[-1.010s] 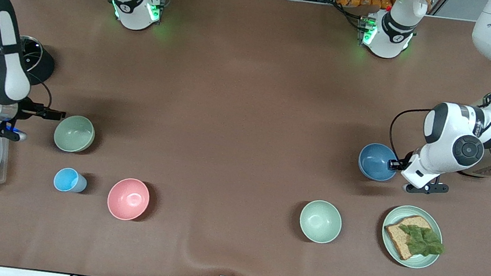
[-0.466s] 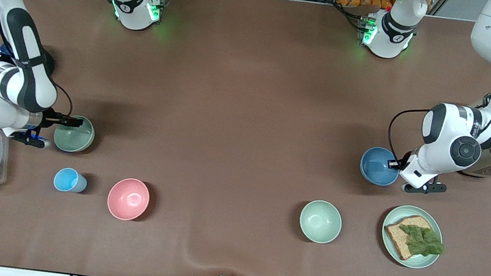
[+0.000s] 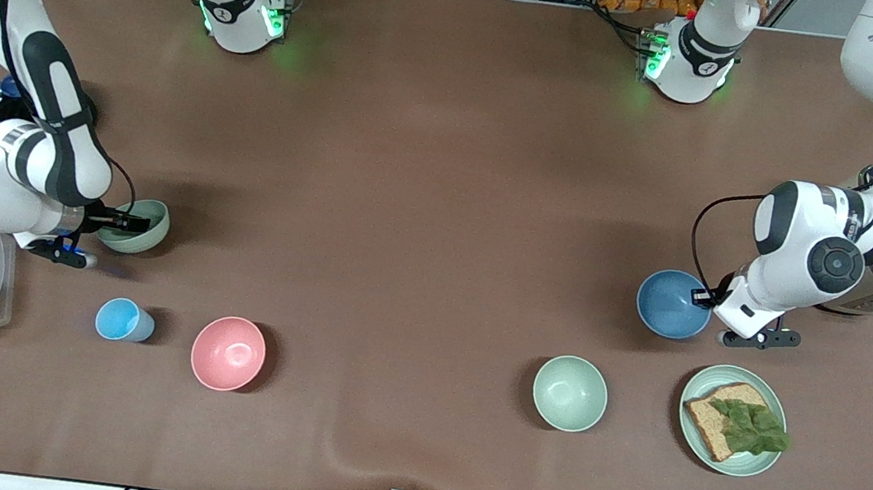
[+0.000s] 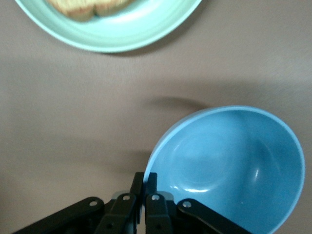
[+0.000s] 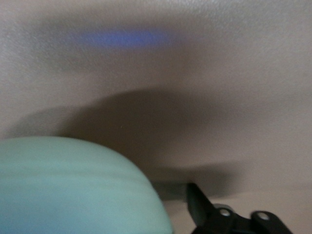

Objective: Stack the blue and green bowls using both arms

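- Front view, 12 o'clock toward the arm bases: left tool (image 3: 701,296) pressed onto the rim of the blue bowl (image 3: 670,305), at the left arm's end of the tabletop (image 3: 444,179). Bowl's body at 9 o'clock of that tool.
- Risk there: thin one-sided rim pinch. Likely to swing or slip out on the lift, and could land on the plate (image 3: 698,385) at 5 o'clock or the mint bowl (image 3: 570,393) at 7 o'clock.
- Same view: right tool (image 3: 124,222) at the rim of the green bowl (image 3: 143,230), at the right arm's end. Bowl at 3 o'clock of it and seemingly tipped. That tool is open, at least partly; cannot tell how wide, or whether it is moving.
- Risk there: lifting before a firm grip, which would shove or drop the bowl.
- Left wrist view: tool (image 4: 145,180) shut tight, pinching the blue bowl (image 4: 234,165) wall at its edge. Plate (image 4: 122,29) near.
- Right wrist view: green bowl (image 5: 73,185) blurred, just beside a dark tool part. Contact not clear.
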`<state>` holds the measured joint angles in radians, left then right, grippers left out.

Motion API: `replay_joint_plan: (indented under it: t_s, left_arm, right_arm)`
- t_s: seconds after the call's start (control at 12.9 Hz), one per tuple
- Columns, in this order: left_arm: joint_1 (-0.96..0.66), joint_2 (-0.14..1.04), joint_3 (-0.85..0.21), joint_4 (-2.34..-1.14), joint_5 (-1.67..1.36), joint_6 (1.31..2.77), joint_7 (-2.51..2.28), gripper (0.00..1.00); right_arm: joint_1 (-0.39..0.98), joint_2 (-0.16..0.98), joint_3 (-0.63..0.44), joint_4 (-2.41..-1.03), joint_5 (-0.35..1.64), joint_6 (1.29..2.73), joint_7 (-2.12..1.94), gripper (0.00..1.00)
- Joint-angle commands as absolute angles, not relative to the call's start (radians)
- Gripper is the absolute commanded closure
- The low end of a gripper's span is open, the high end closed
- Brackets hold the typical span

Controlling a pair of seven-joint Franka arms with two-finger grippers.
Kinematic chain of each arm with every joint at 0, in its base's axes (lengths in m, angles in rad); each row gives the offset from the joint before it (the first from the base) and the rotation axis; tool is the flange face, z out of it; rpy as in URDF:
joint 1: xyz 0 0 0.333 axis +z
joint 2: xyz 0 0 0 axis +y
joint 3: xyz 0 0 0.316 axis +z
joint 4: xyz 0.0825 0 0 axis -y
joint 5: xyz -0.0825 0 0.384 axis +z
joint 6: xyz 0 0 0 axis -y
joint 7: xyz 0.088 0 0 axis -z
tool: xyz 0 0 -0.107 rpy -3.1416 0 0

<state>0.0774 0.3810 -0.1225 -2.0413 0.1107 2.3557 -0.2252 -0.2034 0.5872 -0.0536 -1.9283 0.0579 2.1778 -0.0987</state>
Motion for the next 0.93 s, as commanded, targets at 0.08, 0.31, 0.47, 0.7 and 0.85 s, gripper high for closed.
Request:
replay_joint_plan:
  t_s: [0.08,0.31,0.47,0.7,0.85]
  left_arm:
    - [0.080,0.275,-0.181,-2.034,0.129,2.294,-0.256,1.00]
    - [0.080,0.267,-0.228,-1.898,0.127,2.101,-0.270,1.00]
    - [0.078,0.268,-0.256,-1.842,0.127,2.031,-0.297,1.00]
    - [0.078,0.268,-0.275,-1.825,0.127,2.014,-0.337,1.00]
    - [0.078,0.268,-0.276,-1.825,0.127,2.014,-0.342,1.00]
  right_arm:
    - [-0.192,0.609,-0.052,-1.927,0.077,2.203,-0.110,0.84]
    - [-0.172,0.585,-0.044,-1.925,0.077,2.184,-0.109,0.93]
    - [-0.170,0.578,-0.041,-1.911,0.077,2.163,-0.109,0.95]
    - [-0.170,0.569,-0.034,-1.879,0.077,2.093,-0.115,0.95]
    - [-0.164,0.546,-0.020,-1.879,0.075,2.079,-0.117,0.95]
